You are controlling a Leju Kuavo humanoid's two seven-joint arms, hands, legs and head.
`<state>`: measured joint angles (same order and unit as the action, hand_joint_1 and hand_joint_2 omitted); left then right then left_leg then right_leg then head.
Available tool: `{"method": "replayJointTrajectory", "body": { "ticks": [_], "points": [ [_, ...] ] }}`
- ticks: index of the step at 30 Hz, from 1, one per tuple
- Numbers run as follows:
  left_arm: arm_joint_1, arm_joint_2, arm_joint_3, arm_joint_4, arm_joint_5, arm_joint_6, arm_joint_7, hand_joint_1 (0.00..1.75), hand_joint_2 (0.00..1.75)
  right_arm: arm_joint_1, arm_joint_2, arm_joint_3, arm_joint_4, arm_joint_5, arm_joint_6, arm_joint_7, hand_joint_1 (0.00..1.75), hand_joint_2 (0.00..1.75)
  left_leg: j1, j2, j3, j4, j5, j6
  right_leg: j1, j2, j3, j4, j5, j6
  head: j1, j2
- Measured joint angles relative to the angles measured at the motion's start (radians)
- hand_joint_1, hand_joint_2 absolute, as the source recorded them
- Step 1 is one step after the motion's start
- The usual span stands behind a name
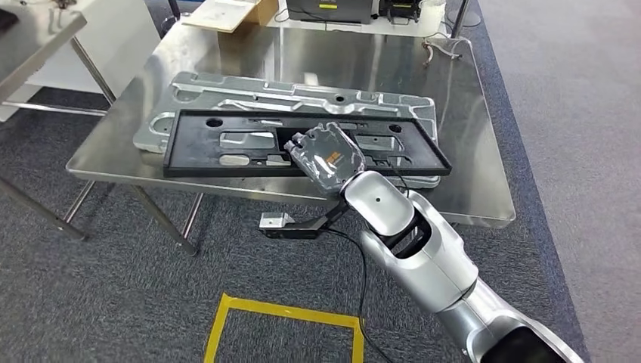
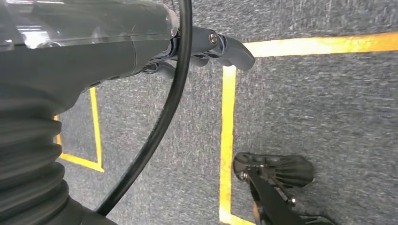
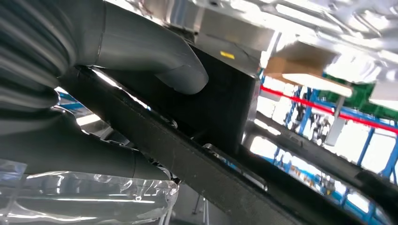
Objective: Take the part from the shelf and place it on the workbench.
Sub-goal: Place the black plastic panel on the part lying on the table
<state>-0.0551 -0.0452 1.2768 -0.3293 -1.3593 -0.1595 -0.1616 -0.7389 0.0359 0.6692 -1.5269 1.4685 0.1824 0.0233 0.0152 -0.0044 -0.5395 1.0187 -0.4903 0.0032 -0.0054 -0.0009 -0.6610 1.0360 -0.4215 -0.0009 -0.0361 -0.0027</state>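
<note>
Two flat pieces show over the steel workbench (image 1: pixel 484 193) in the head view: a long black part (image 1: pixel 227 161), a frame with cut-outs, is held up above a grey metal plate (image 1: pixel 249 94) that juts past it toward twelve o'clock. The right hand (image 1: pixel 326 157) (wrapped in clear plastic) sits on the part's near rail toward its three o'clock end, with the silver right arm (image 1: pixel 423 249) reaching in from five o'clock. A cardboard box (image 1: pixel 234 11) stands at the bench's far edge, and yellow floor tape (image 1: pixel 283 310) marks the carpet at six o'clock.

From the left wrist, the left hand (image 2: pixel 141 51) hangs over grey carpet and the yellow tape; its dark fingers (image 2: pixel 230 49) look loosely curled with nothing in them, though whether they are fully closed I cannot tell.

From the right wrist, the grey thumb (image 3: pixel 173 70) presses one face of the black part and the dark fingers (image 3: pixel 94 159) lie along the other side, so the right hand clamps it.
</note>
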Motion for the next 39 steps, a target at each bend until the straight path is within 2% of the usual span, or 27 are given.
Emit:
{"method": "replayJointTrajectory", "body": {
  "ticks": [2,4,5,7,8,9,10,11,12,14,15,18,19,20,22,23,24,25,26,28,29,30,32,34,36,38,39],
  "points": [
    [-0.001,0.0,0.0,0.0,-0.001,0.0,-0.005,0.0,1.75,-0.003,0.0,0.001,0.0,-0.005,0.003,0.0,1.75,1.75,0.001,0.001,0.006,0.001,-0.008,-0.012,-0.001,0.003,0.01,-0.006,-0.001,-0.017,0.0,0.0],
    [-0.003,0.0,0.0,0.0,-0.002,0.0,-0.009,0.0,1.75,-0.009,0.001,0.002,0.0,-0.011,0.005,0.0,1.75,1.75,0.003,0.002,-0.009,0.047,-0.026,-0.02,-0.003,0.003,0.03,-0.012,-0.009,-0.03,0.0,0.0],
    [-0.004,0.0,0.0,0.0,-0.002,0.0,-0.01,0.0,1.75,-0.011,0.001,0.003,0.0,-0.013,0.006,0.0,1.75,1.75,0.004,0.002,-0.036,0.098,-0.042,-0.022,-0.004,0.003,0.04,-0.015,-0.015,-0.035,0.0,0.0],
    [-0.003,0.0,0.0,0.0,-0.002,0.001,-0.011,0.0,1.75,-0.013,0.001,0.006,0.002,-0.019,0.01,0.0,1.75,1.75,0.005,0.001,-0.114,0.221,-0.084,-0.024,-0.002,0.004,0.056,-0.016,-0.028,-0.04,0.0,0.0],
    [-0.001,-0.001,0.0,0.0,-0.002,0.001,-0.01,0.0,1.75,-0.012,0.001,0.009,0.004,-0.022,0.012,-0.001,1.75,1.75,0.005,0.001,-0.147,0.258,-0.097,-0.025,0.0,0.006,0.065,-0.016,-0.035,-0.041,0.0,0.0],
    [0.001,-0.001,0.0,0.0,-0.001,0.001,-0.01,0.0,1.75,-0.011,0.001,0.011,0.007,-0.025,0.014,-0.002,1.75,1.75,0.005,0.002,-0.167,0.267,-0.097,-0.024,0.002,0.007,0.075,-0.016,-0.044,-0.041,0.0,0.0],
    [0.002,-0.002,0.0,0.0,0.0,0.001,-0.009,0.0,1.75,-0.011,0.001,0.014,0.01,-0.028,0.015,-0.002,1.75,1.75,0.004,0.001,-0.171,0.242,-0.076,-0.021,0.003,0.009,0.087,-0.016,-0.053,-0.04,0.0,0.0],
    [0.002,-0.003,0.0,0.0,0.001,0.001,-0.008,0.0,1.75,-0.011,0.001,0.016,0.014,-0.031,0.015,-0.002,1.75,1.75,0.003,0.001,-0.162,0.189,-0.033,-0.016,0.004,0.009,0.1,-0.016,-0.062,-0.039,0.0,0.0],
    [0.003,-0.004,0.001,0.0,0.003,0.001,-0.007,0.0,1.75,-0.012,0.001,0.017,0.018,-0.033,0.015,-0.002,1.75,1.75,0.001,0.001,-0.15,0.124,0.023,-0.009,0.006,0.01,0.112,-0.016,-0.072,-0.038,0.0,0.0],
    [0.003,-0.004,0.004,0.001,0.004,0.0,-0.005,0.0,1.75,-0.013,0.0,0.019,0.029,-0.037,0.015,-0.002,1.75,1.75,-0.007,0.002,-0.13,0.033,0.087,0.003,0.009,0.013,0.126,-0.016,-0.089,-0.029,0.0,0.0],
    [0.003,-0.005,0.006,0.001,0.004,0.0,-0.004,0.0,1.75,-0.014,0.0,0.02,0.034,-0.039,0.014,-0.002,1.75,1.75,-0.011,0.002,-0.126,0.015,0.095,0.007,0.009,0.014,0.129,-0.014,-0.094,-0.023,0.0,0.0],
    [0.001,-0.007,0.011,0.0,0.006,-0.001,-0.004,0.0,1.75,-0.016,0.0,0.02,0.045,-0.041,0.013,-0.002,1.75,1.75,-0.009,0.001,-0.106,0.004,0.088,0.02,0.009,0.013,0.134,0.003,-0.103,-0.005,0.0,0.0],
    [0.0,-0.008,0.012,0.0,0.006,-0.001,-0.004,0.0,1.75,-0.018,0.0,0.02,0.047,-0.041,0.013,-0.002,1.75,1.75,-0.007,0.001,-0.096,0.002,0.085,0.026,0.007,0.012,0.122,0.031,-0.111,0.001,0.0,0.0],
    [-0.001,-0.009,0.014,0.0,0.006,-0.002,-0.004,0.0,1.75,-0.02,0.0,0.02,0.05,-0.041,0.013,-0.003,1.75,1.75,-0.005,0.0,-0.087,-0.001,0.081,0.03,0.005,0.011,0.095,0.078,-0.124,0.007,0.0,0.0],
    [-0.003,-0.01,0.016,0.0,0.007,-0.002,-0.003,0.0,1.75,-0.02,-0.001,0.019,0.059,-0.041,0.013,-0.003,1.75,1.75,-0.006,0.0,-0.072,-0.001,0.066,0.035,0.001,0.01,0.014,0.196,-0.162,0.017,0.0,0.0],
    [-0.003,-0.011,0.017,0.0,0.007,-0.003,-0.003,0.0,1.75,-0.018,-0.002,0.019,0.064,-0.041,0.013,-0.003,1.75,1.75,-0.006,0.0,-0.063,-0.001,0.057,0.035,0.0,0.009,-0.024,0.238,-0.178,0.02,0.0,0.0],
    [-0.002,-0.012,0.017,0.0,0.008,-0.003,-0.002,0.0,1.75,-0.017,-0.004,0.019,0.07,-0.041,0.013,-0.003,1.75,1.75,-0.006,-0.001,-0.052,-0.001,0.048,0.034,-0.001,0.008,-0.049,0.25,-0.181,0.022,0.0,0.0],
    [-0.002,-0.013,0.017,0.0,0.008,-0.003,-0.001,0.0,1.75,-0.016,-0.005,0.019,0.076,-0.041,0.013,-0.003,1.75,1.75,-0.006,-0.001,-0.038,-0.001,0.037,0.034,-0.001,0.007,-0.059,0.231,-0.164,0.021,0.0,0.0],
    [-0.002,-0.015,0.018,0.0,0.008,-0.003,0.0,0.0,1.75,-0.016,-0.005,0.018,0.082,-0.042,0.013,-0.003,1.75,1.75,-0.006,-0.002,-0.023,-0.001,0.026,0.033,-0.001,0.006,-0.054,0.184,-0.126,0.018,0.0,0.0],
    [-0.002,-0.018,0.018,0.0,0.009,-0.003,0.001,0.0,1.75,-0.018,-0.006,0.015,0.094,-0.042,0.012,-0.002,1.75,1.75,-0.007,-0.004,0.005,-0.002,0.003,0.026,0.004,0.005,-0.028,0.061,-0.023,0.006,0.0,0.0],
    [-0.004,-0.02,0.018,0.0,0.009,-0.004,0.002,0.0,1.75,-0.019,-0.006,0.013,0.101,-0.043,0.012,-0.002,1.75,1.75,-0.008,-0.005,0.014,-0.003,-0.006,0.021,0.008,0.004,-0.017,0.02,0.009,-0.001,0.0,0.0],
    [-0.004,-0.021,0.018,0.0,0.009,-0.004,0.003,0.0,1.75,-0.02,-0.006,0.012,0.109,-0.043,0.012,-0.002,1.75,1.75,-0.008,-0.005,0.022,-0.003,-0.012,0.014,0.011,0.004,-0.011,-0.003,0.026,-0.008,0.0,0.0],
    [-0.006,-0.022,0.018,0.0,0.009,-0.005,0.005,0.0,1.75,-0.021,-0.005,0.009,0.122,-0.042,0.012,-0.002,1.75,1.75,-0.01,-0.006,0.029,0.007,-0.012,0.002,0.011,0.006,0.004,-0.015,0.02,-0.021,0.0,0.0],
    [-0.008,-0.023,0.018,0.0,0.009,-0.007,0.005,0.0,1.75,-0.025,-0.003,0.006,0.136,-0.041,0.011,-0.003,1.75,1.75,-0.009,-0.004,0.008,0.058,-0.004,-0.006,0.006,0.007,0.03,-0.027,0.01,-0.033,0.0,0.0],
    [-0.009,-0.024,0.018,0.0,0.009,-0.009,0.004,0.0,1.75,-0.028,-0.001,0.005,0.151,-0.04,0.011,-0.003,1.75,1.75,-0.006,-0.002,-0.056,0.161,-0.021,-0.016,0.004,0.006,0.056,-0.033,-0.007,-0.041,0.0,0.0],
    [-0.007,-0.024,0.019,0.0,0.009,-0.01,0.004,0.0,1.75,-0.027,0.0,0.005,0.165,-0.04,0.011,-0.003,1.75,1.75,-0.002,-0.002,-0.135,0.252,-0.069,-0.028,0.003,0.007,0.079,-0.033,-0.028,-0.043,0.0,0.0],
    [-0.006,-0.024,0.019,0.0,0.009,-0.01,0.004,0.0,1.75,-0.026,0.001,0.005,0.172,-0.039,0.011,-0.003,1.75,1.75,0.0,-0.002,-0.161,0.266,-0.088,-0.033,0.002,0.008,0.093,-0.033,-0.04,-0.042,0.0,0.0]
  ]
}}
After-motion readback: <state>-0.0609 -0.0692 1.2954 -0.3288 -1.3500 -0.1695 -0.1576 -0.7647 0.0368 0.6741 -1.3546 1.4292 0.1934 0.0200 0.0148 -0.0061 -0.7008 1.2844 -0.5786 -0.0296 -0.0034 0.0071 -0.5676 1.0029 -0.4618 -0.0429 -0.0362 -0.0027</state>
